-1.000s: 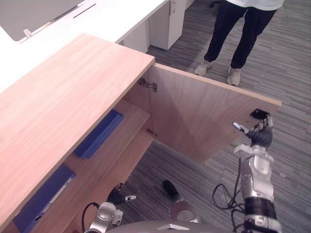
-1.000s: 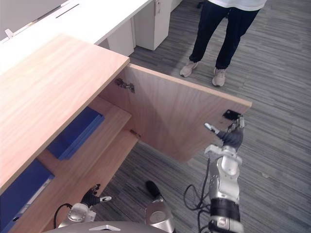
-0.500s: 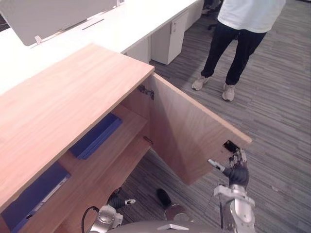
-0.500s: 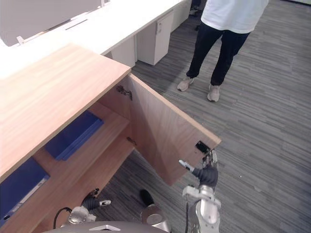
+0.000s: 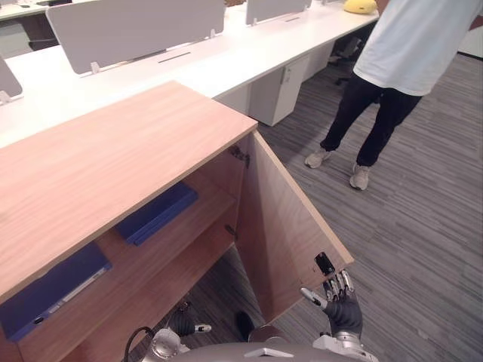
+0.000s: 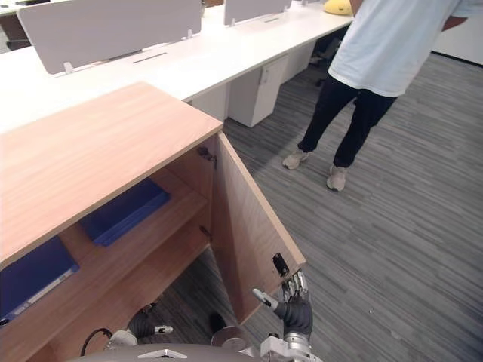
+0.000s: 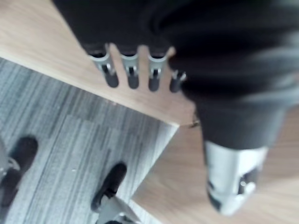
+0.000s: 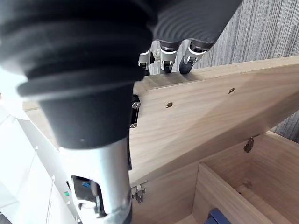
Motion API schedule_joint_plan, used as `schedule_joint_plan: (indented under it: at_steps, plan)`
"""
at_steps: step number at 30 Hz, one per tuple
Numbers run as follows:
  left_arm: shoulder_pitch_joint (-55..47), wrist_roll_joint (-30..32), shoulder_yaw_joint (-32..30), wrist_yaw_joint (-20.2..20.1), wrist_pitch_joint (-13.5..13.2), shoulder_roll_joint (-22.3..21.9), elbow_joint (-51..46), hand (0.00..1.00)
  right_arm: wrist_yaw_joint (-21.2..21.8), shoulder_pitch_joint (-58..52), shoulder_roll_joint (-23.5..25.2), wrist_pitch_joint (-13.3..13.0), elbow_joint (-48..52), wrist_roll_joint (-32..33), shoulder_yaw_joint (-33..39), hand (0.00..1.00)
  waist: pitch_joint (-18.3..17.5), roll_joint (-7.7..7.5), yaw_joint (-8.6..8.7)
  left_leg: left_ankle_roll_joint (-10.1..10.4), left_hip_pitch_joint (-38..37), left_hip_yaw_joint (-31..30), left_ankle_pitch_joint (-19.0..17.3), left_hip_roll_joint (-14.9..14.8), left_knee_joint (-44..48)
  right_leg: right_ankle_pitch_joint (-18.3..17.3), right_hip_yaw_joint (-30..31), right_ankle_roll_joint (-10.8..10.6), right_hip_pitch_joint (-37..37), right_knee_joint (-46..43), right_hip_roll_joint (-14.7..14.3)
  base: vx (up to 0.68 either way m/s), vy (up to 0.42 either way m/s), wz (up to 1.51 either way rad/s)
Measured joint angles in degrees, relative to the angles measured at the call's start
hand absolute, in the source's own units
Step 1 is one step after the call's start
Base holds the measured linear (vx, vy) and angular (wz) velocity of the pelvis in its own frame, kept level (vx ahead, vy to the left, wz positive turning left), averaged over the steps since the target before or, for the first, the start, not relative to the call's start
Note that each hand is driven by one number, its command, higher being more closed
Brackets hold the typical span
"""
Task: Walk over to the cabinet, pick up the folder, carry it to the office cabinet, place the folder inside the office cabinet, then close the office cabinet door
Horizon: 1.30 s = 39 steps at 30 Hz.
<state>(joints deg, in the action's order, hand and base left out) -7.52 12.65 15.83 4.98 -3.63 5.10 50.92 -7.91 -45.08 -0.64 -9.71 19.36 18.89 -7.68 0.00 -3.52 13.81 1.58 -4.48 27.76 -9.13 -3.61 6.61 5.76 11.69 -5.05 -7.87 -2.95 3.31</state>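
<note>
The wooden office cabinet [image 5: 113, 158] stands with its door [image 5: 290, 234] swung partway out. Inside, a blue folder [image 5: 158, 213] lies flat on the upper shelf, and a second blue folder [image 5: 53, 290] lies further left. My right hand [image 5: 343, 308] is open at the door's free edge, by the black latch [image 5: 324, 263]; its straight fingers [image 8: 168, 55] rest against that edge. My left hand [image 5: 181, 324] hangs low in front of the cabinet's bottom shelf, fingers [image 7: 131, 74] relaxed and holding nothing.
A person [image 5: 385, 90] in a white shirt and dark trousers stands on the grey carpet beyond the door. White desks [image 5: 189, 60] with grey partition panels [image 5: 136, 26] and a white drawer unit [image 5: 283, 94] run behind the cabinet.
The door has swung in toward the cabinet, with my right hand staying on its free edge. The camera has also shifted, bringing the desks and more of the person into view.
</note>
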Motion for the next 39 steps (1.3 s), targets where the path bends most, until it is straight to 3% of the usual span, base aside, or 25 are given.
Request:
schedule_joint_plan:
  at_steps: [7,10,11,13,14,15,16,17,18,19,20,24,30,39]
  plan:
    - [0.1,1.2,-2.0,-2.2,0.1,3.2,-0.8,0.00,2.0,0.0,-2.2,2.7,-0.1,-0.2,-2.8,0.00,0.0,-1.83,-1.28,0.0,-2.0,-1.2,3.9,0.8,-4.6,-1.0,-1.5,0.2,0.8,-0.2,0.3,-0.05,-0.023,0.09]
    - [0.4,1.2,-2.3,-2.8,0.1,3.8,-1.1,0.00,5.0,0.1,-3.7,3.8,-0.6,-0.1,-4.3,0.00,0.2,-1.38,-1.57,-0.2,-2.9,-2.8,6.4,0.6,-8.6,-2.6,-2.9,0.6,0.9,-0.5,-0.4,-0.05,-0.028,0.18]
    - [0.4,1.2,-2.3,-2.8,0.1,4.0,-1.4,0.00,5.5,0.2,-3.8,3.9,-0.9,-0.1,-4.9,0.00,0.2,-1.67,-1.65,-0.2,-2.9,-2.9,7.1,0.4,-9.3,-3.2,-2.9,1.5,0.2,-2.4,-0.6,-0.01,-0.030,0.36]
    - [0.2,1.2,-3.3,-2.9,0.2,4.9,-1.5,0.00,7.5,0.5,-4.2,4.0,-2.4,-0.1,-6.8,0.00,-0.1,-3.47,-1.99,0.5,-3.8,-4.5,9.1,0.8,-11.7,-4.8,-3.8,0.7,-0.3,-4.2,-0.7,-0.03,-0.054,0.39]
    - [0.2,1.2,-3.3,-2.9,0.2,4.8,-1.8,0.00,8.0,0.8,-4.3,4.5,-2.7,-0.1,-7.0,0.00,-0.1,-3.51,-2.22,0.6,-3.4,-5.1,9.2,0.5,-11.7,-5.1,-4.4,0.5,-0.2,-3.5,-0.8,-0.05,-0.081,0.23]
    - [0.3,1.2,-3.3,-2.9,0.2,3.9,-2.3,0.00,8.7,2.6,-4.8,5.1,-4.0,-0.1,-7.5,0.00,-0.4,-1.79,-3.48,0.3,-1.8,-5.7,9.8,-1.7,-11.7,-5.8,-5.2,0.9,-0.6,-3.7,-2.7,-0.01,-0.088,0.17]
    - [0.3,1.1,-3.4,-2.9,0.2,3.9,-2.6,0.00,9.1,5.3,-4.4,5.3,-6.2,-0.1,-7.9,0.00,-0.4,-1.36,-3.85,0.4,-0.5,-6.1,10.3,-3.0,-11.6,-7.0,-5.7,3.1,-3.1,-12.5,-3.8,0.00,-0.071,0.32]
    - [0.3,1.1,-3.5,-2.9,0.2,4.1,-2.7,0.00,9.4,5.9,-4.1,5.3,-6.3,-0.1,-8.1,0.00,-0.5,-1.96,-3.65,0.9,0.1,-6.9,10.6,-2.7,-11.6,-8.5,-5.7,2.7,-2.2,-13.6,-2.9,0.01,-0.085,0.64]
    - [0.0,1.1,-3.4,-2.9,0.2,4.6,-3.0,0.00,10.4,7.3,-2.9,5.0,-5.8,0.0,-9.2,0.00,-1.2,-3.79,-4.02,1.8,0.9,-7.6,12.5,-1.1,-11.6,-10.1,-6.1,1.3,0.0,-9.5,-0.4,0.03,-0.086,0.55]
    - [-0.5,1.1,-3.4,-2.9,0.5,3.8,-2.8,0.00,10.6,10.5,-2.7,4.9,-6.2,0.0,-9.3,0.00,-1.8,-3.47,-5.26,1.8,1.2,-7.9,13.0,-1.7,-11.6,-10.3,-7.1,1.4,0.4,-7.2,-0.7,0.03,-0.093,0.35]
    - [-0.6,1.1,-3.3,-3.0,0.5,3.4,-2.8,0.00,10.9,12.3,-2.6,4.6,-6.1,0.2,-9.2,0.00,-1.5,-2.47,-5.62,1.6,1.4,-8.5,13.2,-2.0,-11.6,-9.9,-7.8,1.3,0.9,-6.2,-1.0,0.03,-0.052,0.08]
    - [-0.4,1.1,-3.4,-3.3,0.7,2.9,-2.8,0.00,11.8,20.0,-2.2,4.3,-6.9,1.0,-10.1,0.00,-0.5,-1.50,-7.33,1.1,2.7,-10.7,13.9,-1.9,-11.6,-8.6,-9.3,0.9,2.6,-3.5,-1.0,-0.02,0.005,0.27]
    - [0.6,1.0,-3.4,-3.3,0.7,3.8,-3.0,0.00,12.3,27.7,-2.9,4.3,-14.6,1.0,-6.3,0.00,0.0,-3.13,-8.57,0.2,6.1,-13.8,14.3,-0.4,-11.6,-8.1,-12.0,0.2,2.7,-0.5,0.6,0.04,0.046,0.30]
    - [1.1,-1.3,-7.1,-3.1,0.5,5.2,-3.0,0.00,8.6,40.9,-9.4,4.2,-27.8,1.6,5.1,0.00,2.2,-1.97,-10.69,-2.1,10.4,-22.3,15.0,4.6,-11.6,-6.2,-19.1,-1.7,4.1,1.4,4.8,0.08,0.078,0.55]
